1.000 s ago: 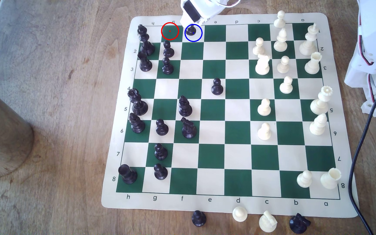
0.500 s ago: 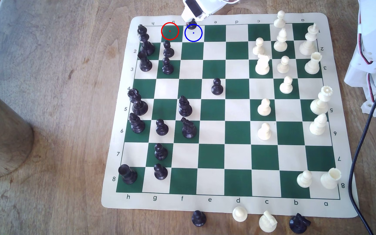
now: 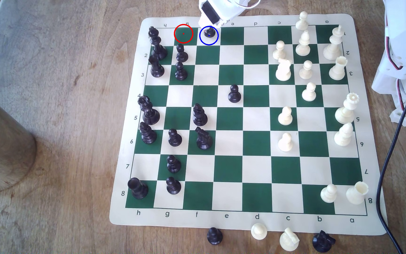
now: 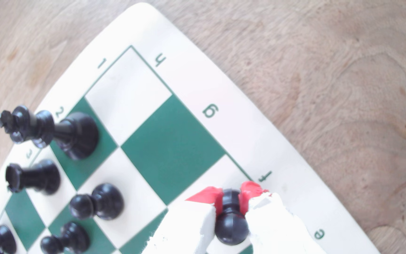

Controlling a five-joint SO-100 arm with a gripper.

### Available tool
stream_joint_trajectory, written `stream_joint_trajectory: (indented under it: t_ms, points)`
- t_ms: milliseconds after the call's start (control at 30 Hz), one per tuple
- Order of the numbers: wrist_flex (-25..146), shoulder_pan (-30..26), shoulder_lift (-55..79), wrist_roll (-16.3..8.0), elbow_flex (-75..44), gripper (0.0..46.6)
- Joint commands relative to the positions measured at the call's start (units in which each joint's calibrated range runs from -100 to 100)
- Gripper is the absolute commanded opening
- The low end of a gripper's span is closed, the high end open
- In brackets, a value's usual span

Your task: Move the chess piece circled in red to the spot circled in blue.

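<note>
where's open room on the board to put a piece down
Widest bare stretch: the middle files between the lone black pawn and the near edge of the mat. Crowded: the black cluster at the exterior view's left, the white pieces at its right.

Pawn head hidden under fingers in the exterior view; arm cut off by frame.

you see a glossy black plastic pawn between rough-edged white plastic fingers with matt red pads. the chess mat looks smooth and matt, the counter grained, worn wood.
</note>
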Motion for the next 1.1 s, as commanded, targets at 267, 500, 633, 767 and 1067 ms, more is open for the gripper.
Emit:
stream_joint_trajectory:
  t_ms: [267, 500, 633, 767, 1067]
  points:
    - [-0.55, 0.04, -1.06, 0.34, -2.20, 15.8]
    - [2.72, 0.28, -4.71, 0.39, -1.21, 19.6]
    - [4.04, 0.90, -8.10, 0.39, -0.12, 23.0]
    - [4.77, 1.84, -11.33, 0.98, 2.33, 23.7]
    - [9.11, 1.22, -23.04, 1.42, 10.40, 23.9]
